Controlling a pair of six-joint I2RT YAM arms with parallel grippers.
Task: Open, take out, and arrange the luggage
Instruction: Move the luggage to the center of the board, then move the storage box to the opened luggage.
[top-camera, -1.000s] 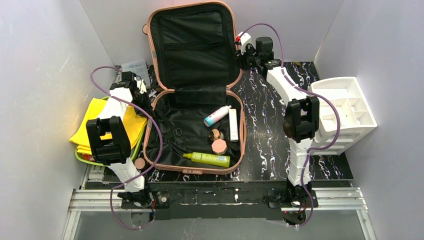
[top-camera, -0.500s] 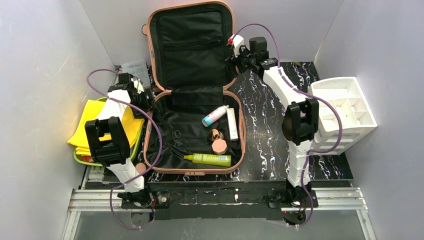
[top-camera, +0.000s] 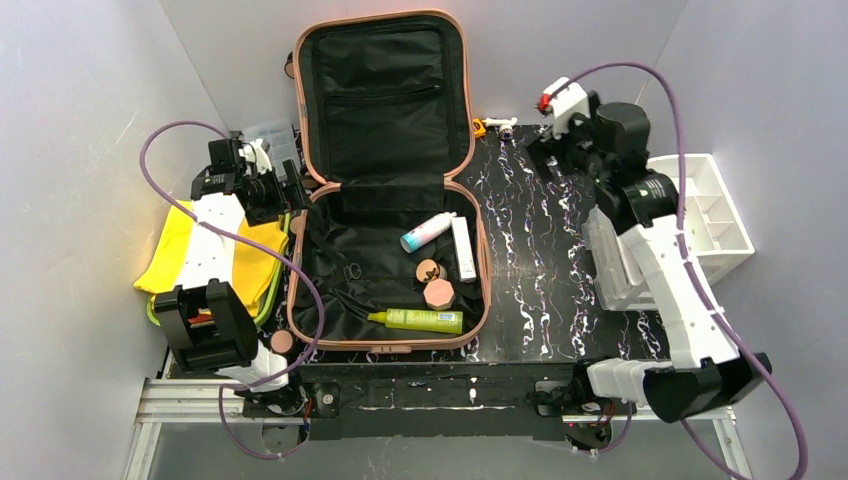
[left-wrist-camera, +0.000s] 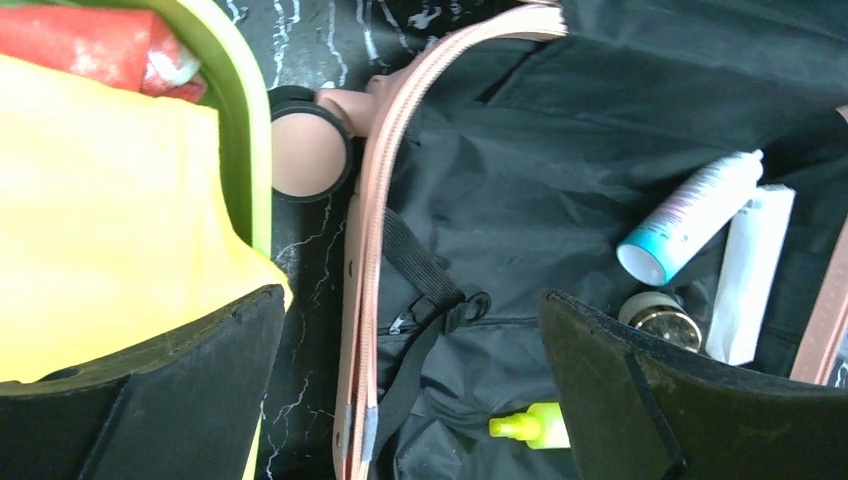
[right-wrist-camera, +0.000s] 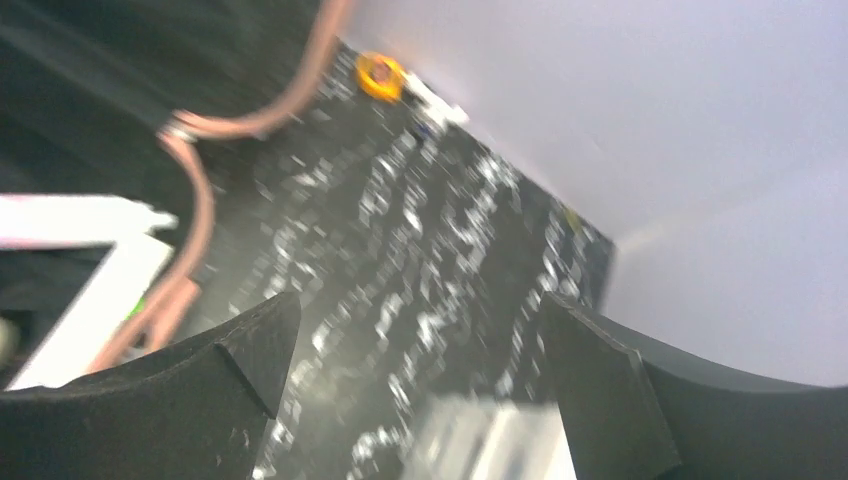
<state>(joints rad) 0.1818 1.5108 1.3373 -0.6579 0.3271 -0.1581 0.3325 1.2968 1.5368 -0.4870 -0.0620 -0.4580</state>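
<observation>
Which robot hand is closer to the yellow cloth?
Left. The left gripper hangs open at the edge of the yellow cloth, by the left rim of the suitcase. The right gripper is far off, over the table beyond the suitcase.

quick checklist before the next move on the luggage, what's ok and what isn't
1. luggage lid open: ok, it is raised toward the back wall.
2. left claw open and empty: ok.
3. right claw open and empty: ok.
4. Contents taken out: not ok; green bottle, white tube and blue-capped bottle lie inside.
5. white organizer compartments free: cannot tell, the right arm covers part.
</observation>
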